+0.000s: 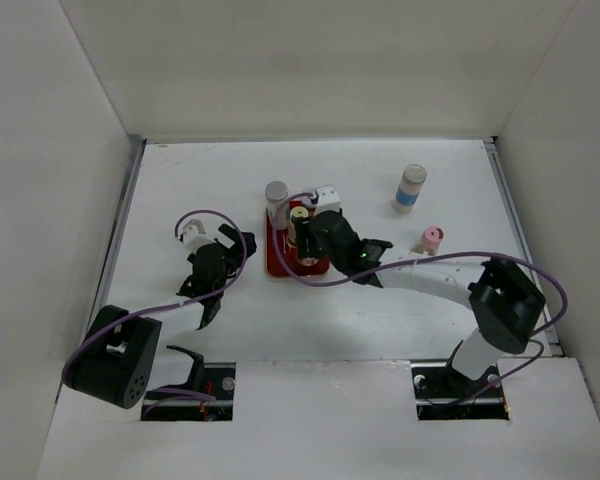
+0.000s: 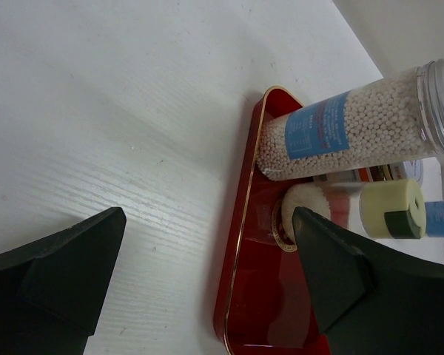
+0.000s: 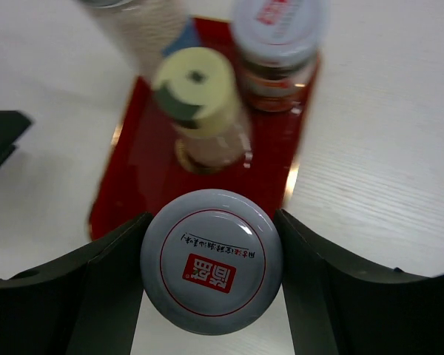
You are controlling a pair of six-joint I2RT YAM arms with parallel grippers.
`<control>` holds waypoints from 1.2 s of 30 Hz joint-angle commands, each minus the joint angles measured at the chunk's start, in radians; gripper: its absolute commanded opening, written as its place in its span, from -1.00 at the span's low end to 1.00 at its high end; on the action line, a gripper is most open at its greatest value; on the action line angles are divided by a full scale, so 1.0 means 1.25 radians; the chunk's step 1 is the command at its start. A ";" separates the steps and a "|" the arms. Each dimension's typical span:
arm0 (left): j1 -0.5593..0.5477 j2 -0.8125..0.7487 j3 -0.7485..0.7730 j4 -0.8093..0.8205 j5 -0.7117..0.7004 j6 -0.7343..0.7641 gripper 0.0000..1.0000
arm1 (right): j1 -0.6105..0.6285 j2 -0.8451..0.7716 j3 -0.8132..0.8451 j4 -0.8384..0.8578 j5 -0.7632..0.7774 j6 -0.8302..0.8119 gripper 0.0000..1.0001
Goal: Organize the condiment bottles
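Note:
My right gripper is shut on a white-capped jar with a red logo, at the near edge of the red tray; I cannot tell whether the jar rests on the tray. A yellow-capped jar, a second white-capped jar and a silver-capped jar with a blue label stand on the tray. In the top view my right gripper is over the tray. My left gripper is open and empty beside the tray's left edge.
A blue-labelled jar stands on the table at the back right. A pink-capped jar sits to the right of the tray, close to my right arm. White walls enclose the table on three sides.

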 commanded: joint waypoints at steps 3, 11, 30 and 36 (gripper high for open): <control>0.016 -0.023 -0.001 0.041 0.001 -0.009 1.00 | 0.041 0.095 0.133 0.135 -0.038 -0.002 0.00; 0.024 -0.043 -0.012 0.041 -0.005 -0.015 1.00 | 0.042 0.229 0.248 0.142 -0.057 -0.015 0.00; 0.033 -0.063 -0.022 0.039 -0.012 -0.024 1.00 | 0.064 0.280 0.300 0.155 -0.013 -0.043 0.56; 0.033 -0.081 -0.032 0.037 -0.023 -0.027 1.00 | 0.077 0.174 0.233 0.130 -0.012 -0.027 0.54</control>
